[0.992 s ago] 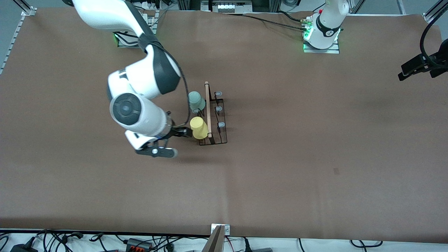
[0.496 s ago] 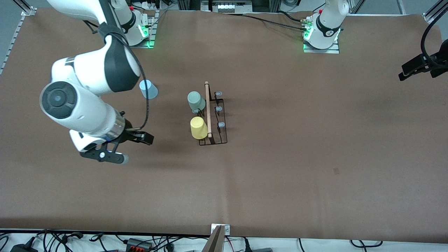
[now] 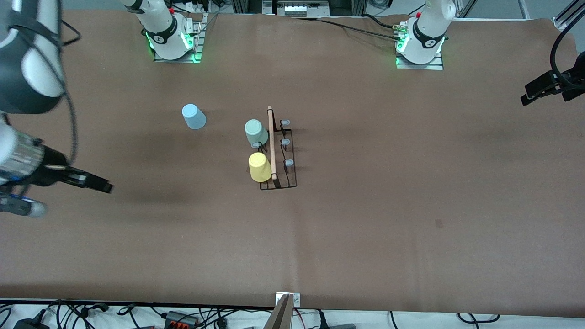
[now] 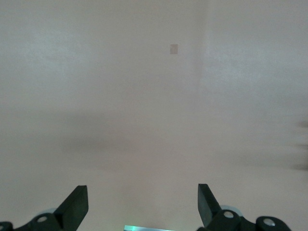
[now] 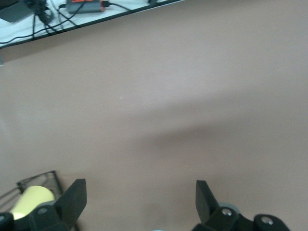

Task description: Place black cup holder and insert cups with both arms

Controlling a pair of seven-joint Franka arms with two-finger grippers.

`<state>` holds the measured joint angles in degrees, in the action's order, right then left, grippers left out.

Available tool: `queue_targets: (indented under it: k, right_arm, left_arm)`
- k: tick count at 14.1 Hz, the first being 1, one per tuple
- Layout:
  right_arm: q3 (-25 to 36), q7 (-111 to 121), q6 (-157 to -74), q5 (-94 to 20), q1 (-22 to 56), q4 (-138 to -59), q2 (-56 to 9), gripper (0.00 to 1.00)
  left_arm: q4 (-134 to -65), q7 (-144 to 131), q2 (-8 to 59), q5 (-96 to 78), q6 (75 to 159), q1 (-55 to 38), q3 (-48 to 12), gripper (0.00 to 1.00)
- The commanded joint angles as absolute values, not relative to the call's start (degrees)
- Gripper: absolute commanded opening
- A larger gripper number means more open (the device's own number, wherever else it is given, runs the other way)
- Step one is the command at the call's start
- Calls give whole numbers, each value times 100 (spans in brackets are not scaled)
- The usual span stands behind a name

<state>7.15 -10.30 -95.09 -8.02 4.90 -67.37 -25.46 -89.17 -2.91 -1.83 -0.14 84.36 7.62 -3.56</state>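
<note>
The black cup holder (image 3: 292, 176) stands mid-table with its wooden rod (image 3: 271, 141) along the top. The mint-green cup (image 3: 256, 131) and the yellow cup (image 3: 259, 167) sit upside down on prongs on its side toward the right arm's end. Four pale prongs (image 3: 285, 142) are bare. The light blue cup (image 3: 194, 116) stands upside down on the table, apart from the holder. My right gripper (image 3: 98, 185) is open and empty over bare table near the right arm's end; its wrist view (image 5: 139, 202) shows the yellow cup (image 5: 31, 199). My left gripper (image 3: 528, 96) waits, open and empty (image 4: 142, 204).
Brown table cover (image 3: 365, 228) with a small dark mark (image 3: 438, 223), which also shows in the left wrist view (image 4: 173, 48). Cables and power strips lie along the table edge nearest the front camera (image 3: 173, 315). The arm bases (image 3: 420, 50) stand at the farthest edge.
My right gripper has drawn away from the yellow cup on the holder toward the right arm's end of the table, uncovering the light blue cup. The left arm has not moved.
</note>
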Motion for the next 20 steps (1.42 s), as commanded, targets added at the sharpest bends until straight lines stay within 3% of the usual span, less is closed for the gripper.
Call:
queue_targets:
  k: [1, 7, 13, 20]
  right_arm:
    - [440, -223, -9536, -589, -7, -7461, -1917, 100]
    - [439, 193, -9431, 0, -26, -7601, -1653, 100]
    - [431, 211, -10046, 0, -9, -9587, -371, 100]
    - [431, 149, -9993, -44, -9, -9378, -404, 100]
  left_arm:
    - [-8754, -255, -132, -105, 8306, 747, -316, 100]
    - [-8745, -255, -123, -53, 8314, 747, -299, 100]
    - [-8745, -255, -123, -44, 8315, 747, -308, 100]
    - [-8745, -255, -123, -44, 8306, 747, -299, 100]
